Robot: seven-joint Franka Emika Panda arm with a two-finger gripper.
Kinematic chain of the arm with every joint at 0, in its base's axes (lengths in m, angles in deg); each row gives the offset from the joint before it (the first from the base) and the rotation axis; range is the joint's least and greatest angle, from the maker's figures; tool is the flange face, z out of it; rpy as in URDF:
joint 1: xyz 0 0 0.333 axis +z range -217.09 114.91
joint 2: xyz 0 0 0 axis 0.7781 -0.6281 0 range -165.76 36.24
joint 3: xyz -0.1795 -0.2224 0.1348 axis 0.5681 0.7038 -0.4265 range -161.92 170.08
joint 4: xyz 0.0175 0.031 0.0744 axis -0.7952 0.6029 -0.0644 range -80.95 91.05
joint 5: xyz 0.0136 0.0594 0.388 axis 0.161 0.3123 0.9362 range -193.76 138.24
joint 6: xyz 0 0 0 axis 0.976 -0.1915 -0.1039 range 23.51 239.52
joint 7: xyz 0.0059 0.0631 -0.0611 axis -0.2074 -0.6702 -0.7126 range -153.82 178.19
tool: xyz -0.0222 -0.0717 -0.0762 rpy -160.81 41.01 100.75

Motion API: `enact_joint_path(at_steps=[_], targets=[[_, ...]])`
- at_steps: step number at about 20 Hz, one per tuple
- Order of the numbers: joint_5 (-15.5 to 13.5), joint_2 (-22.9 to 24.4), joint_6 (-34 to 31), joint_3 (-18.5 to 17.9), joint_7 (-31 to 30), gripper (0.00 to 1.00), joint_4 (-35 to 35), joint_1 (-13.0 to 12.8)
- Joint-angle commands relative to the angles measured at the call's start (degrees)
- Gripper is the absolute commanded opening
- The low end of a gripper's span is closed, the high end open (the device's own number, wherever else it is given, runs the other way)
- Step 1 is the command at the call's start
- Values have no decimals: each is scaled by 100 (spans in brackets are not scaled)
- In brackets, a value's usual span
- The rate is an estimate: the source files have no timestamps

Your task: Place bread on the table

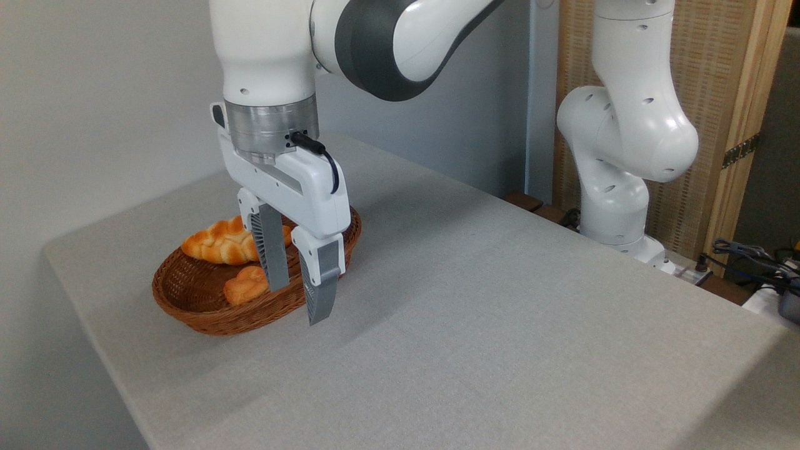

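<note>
The bread (245, 285), a small orange-golden bun, lies in the front part of a brown wicker basket (206, 319) on the left of the grey table (500, 312). My gripper (299, 305) hangs open over the basket's right side, fingers pointing down. The left finger (272, 253) stands just right of the bun and hides its right edge. The right finger (320, 287) hangs in front of the basket's rim. Nothing is held between them.
A longer braided golden loaf (215, 242) lies at the back of the basket. The arm's white base (615, 206) stands at the table's far right edge, with cables (750, 256) beyond it. The table's left corner edge runs close to the basket.
</note>
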Motion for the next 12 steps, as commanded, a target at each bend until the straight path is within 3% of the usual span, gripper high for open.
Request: enact_joint_path(at_steps=[1, 12], targets=[[60, -23, -52, -9, -122, 100, -7, -44], [60, -41, -17, -17, -130, 100, -7, -44]])
